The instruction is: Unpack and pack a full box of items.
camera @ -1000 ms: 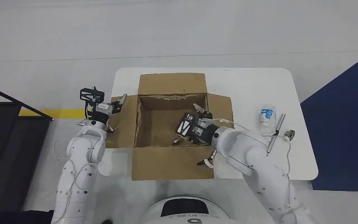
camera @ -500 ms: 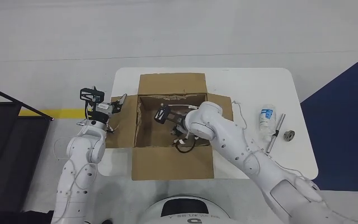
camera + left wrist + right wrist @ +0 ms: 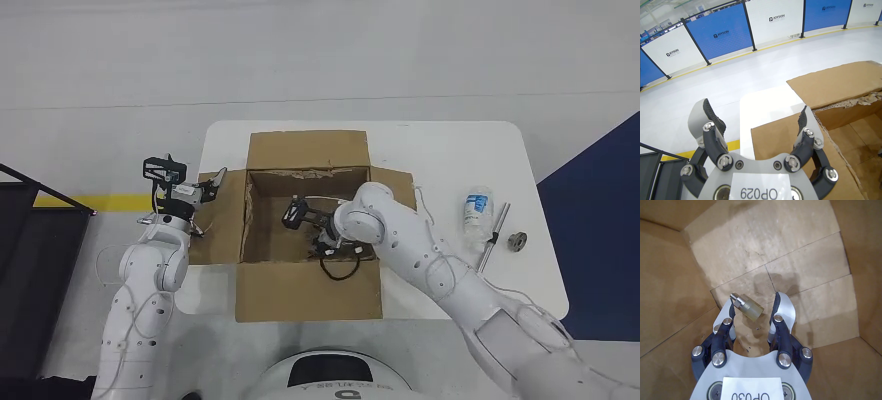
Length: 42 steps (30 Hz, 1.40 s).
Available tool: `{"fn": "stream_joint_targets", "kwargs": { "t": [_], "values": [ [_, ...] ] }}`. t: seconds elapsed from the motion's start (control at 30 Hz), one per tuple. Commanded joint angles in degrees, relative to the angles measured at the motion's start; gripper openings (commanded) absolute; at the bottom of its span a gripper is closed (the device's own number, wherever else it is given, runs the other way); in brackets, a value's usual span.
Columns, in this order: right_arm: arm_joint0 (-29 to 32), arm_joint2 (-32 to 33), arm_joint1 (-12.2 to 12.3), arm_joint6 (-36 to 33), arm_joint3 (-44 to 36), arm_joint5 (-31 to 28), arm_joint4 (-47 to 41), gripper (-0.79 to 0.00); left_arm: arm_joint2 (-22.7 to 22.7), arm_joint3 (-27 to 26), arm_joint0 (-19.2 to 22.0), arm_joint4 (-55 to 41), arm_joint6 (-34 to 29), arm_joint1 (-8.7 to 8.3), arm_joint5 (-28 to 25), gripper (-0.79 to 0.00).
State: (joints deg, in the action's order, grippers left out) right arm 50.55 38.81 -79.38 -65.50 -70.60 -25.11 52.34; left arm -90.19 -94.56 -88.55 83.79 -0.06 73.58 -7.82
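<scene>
Box (image 3: 308,150) walls far from fitting (image 3: 747,306), right gripper (image 3: 754,298) spread above

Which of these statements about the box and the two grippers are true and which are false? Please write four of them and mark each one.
1. The right gripper is down inside the cardboard box. True.
2. The right gripper's jaws are shut on the threaded fitting. False: the jaws stand open, and the fitting lies on the box floor between them.
3. The left gripper has open jaws with nothing between them. True.
4. The plastic bottle lies inside the box. False: it lies on the white table outside the box, next to a metal rod.
</scene>
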Motion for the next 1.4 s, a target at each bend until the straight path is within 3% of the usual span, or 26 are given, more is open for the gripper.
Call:
{"fn": "stream_joint_targets", "kwargs": {
  "t": [0.0,0.1,0.2,0.3,0.4,0.43,0.67,0.93,1.13,1.37],
  "values": [
    [-0.29,-0.64,-0.18,-0.74,0.67,-0.24,-0.24,-0.268,0.0,0.0,0.0,0.0,0.0,0.0,0.0,0.0],
    [-0.85,-1.64,-0.57,-1.28,1.79,-0.32,-0.73,-0.249,0.0,0.0,0.0,0.0,0.0,0.0,0.0,0.0],
    [-1.56,-2.73,-1.05,-1.86,2.97,-0.1,-1.1,-0.299,0.0,0.0,0.0,0.0,0.0,0.0,0.0,0.0],
    [-2.24,-3.52,-1.49,-1.59,4.0,-0.16,-1.48,-0.468,0.0,0.0,0.0,0.0,0.0,0.0,0.0,0.0],
    [-2.79,-4.07,-1.81,-0.92,4.29,0.02,-1.36,-0.742,0.0,0.0,0.0,0.0,0.0,0.0,0.0,0.0],
    [-2.88,-4.18,-1.86,-0.65,4.2,0.01,-1.28,-0.785,0.0,0.0,0.0,0.0,0.0,0.0,0.0,0.0],
    [-2.34,-3.0,-1.22,1.63,-0.33,1.99,1.59,-0.785,0.0,0.0,0.0,0.0,0.0,0.0,0.0,0.0],
    [6.19,3.58,2.65,3.62,-17.64,5.0,10.15,-0.785,0.0,0.0,0.0,0.0,0.0,0.0,0.0,0.0],
    [10.26,6.75,4.2,4.51,-22.13,4.9,13.07,-0.785,0.0,0.0,0.0,0.0,0.0,0.0,0.0,0.0],
    [17.03,12.09,6.03,14.36,-32.45,7.63,19.73,-0.785,0.0,0.0,0.0,0.0,0.0,0.0,0.0,0.0]
  ]
}}
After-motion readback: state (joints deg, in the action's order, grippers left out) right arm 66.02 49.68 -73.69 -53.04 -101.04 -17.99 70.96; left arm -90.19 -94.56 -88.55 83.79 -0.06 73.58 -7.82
